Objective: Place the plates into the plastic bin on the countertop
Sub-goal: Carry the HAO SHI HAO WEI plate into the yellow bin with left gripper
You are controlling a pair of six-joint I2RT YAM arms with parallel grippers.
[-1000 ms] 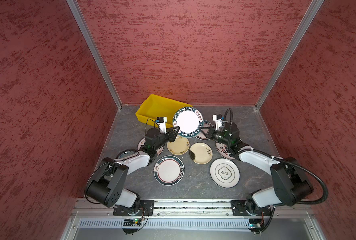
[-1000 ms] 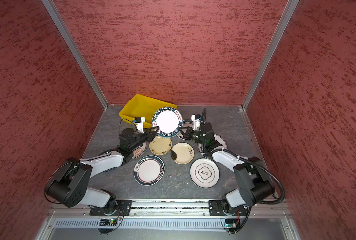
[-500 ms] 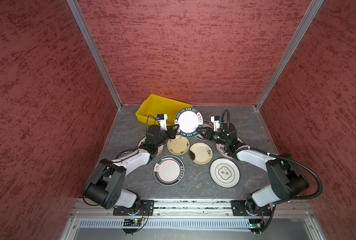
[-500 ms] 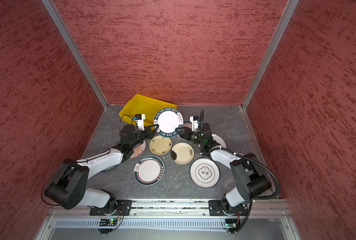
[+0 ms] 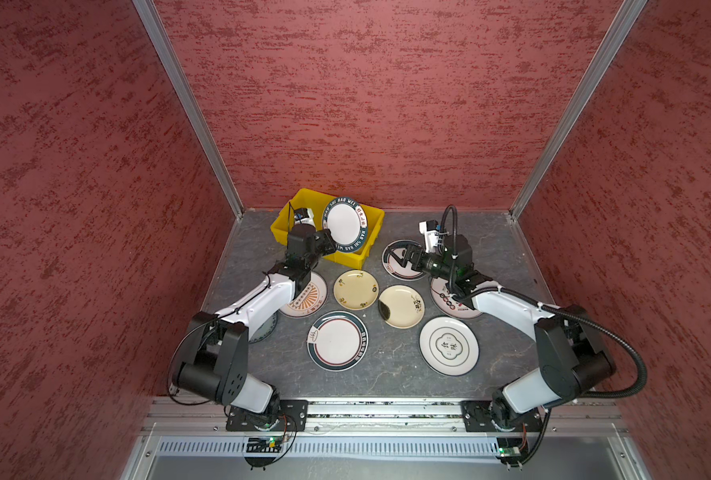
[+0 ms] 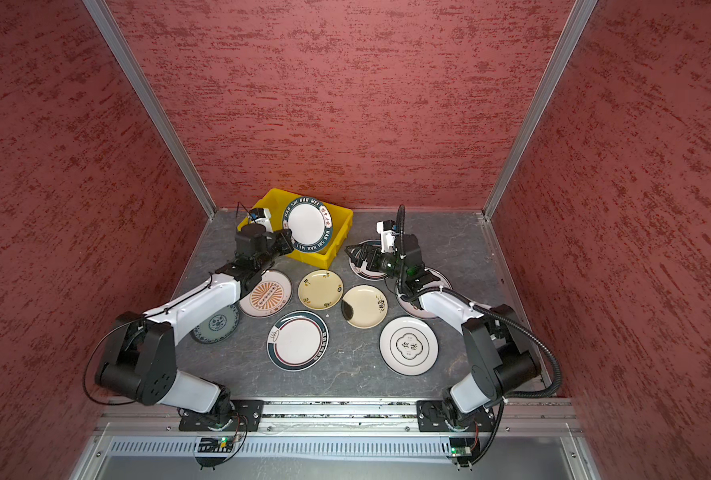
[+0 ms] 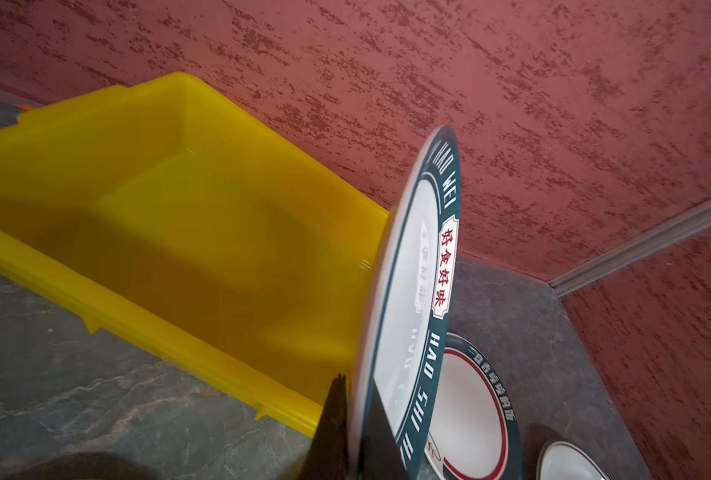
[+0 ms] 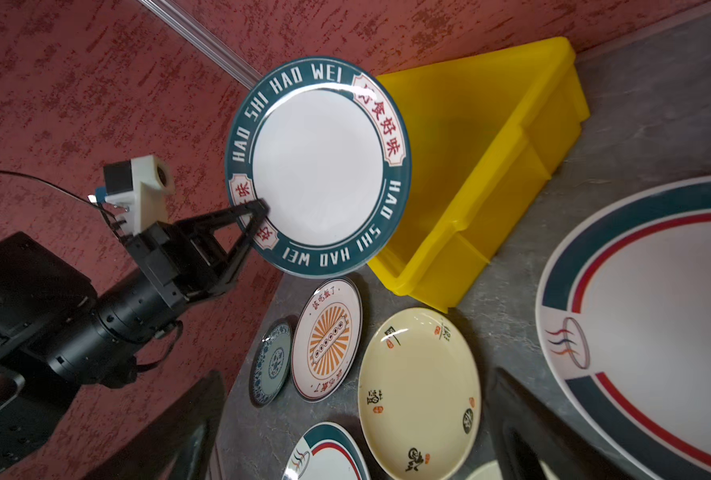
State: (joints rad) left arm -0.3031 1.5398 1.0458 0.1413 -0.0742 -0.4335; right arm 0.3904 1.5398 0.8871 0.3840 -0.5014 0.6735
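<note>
Lettered plate in the black left gripper: white centre, dark teal rim, white lettering, red characters on cream panels. Plastic bin behind that gripper: bright yellow. Banded plate beneath the black right gripper: white, with teal and red rim bands. Cream plates between the grippers: dark and red marks. Desk: dark grey, pale veins.

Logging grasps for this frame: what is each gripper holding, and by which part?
The left gripper pinches the green-rimmed HAO SHI HAO WEI plate by its rim. The right gripper is open, holding nothing.
</note>
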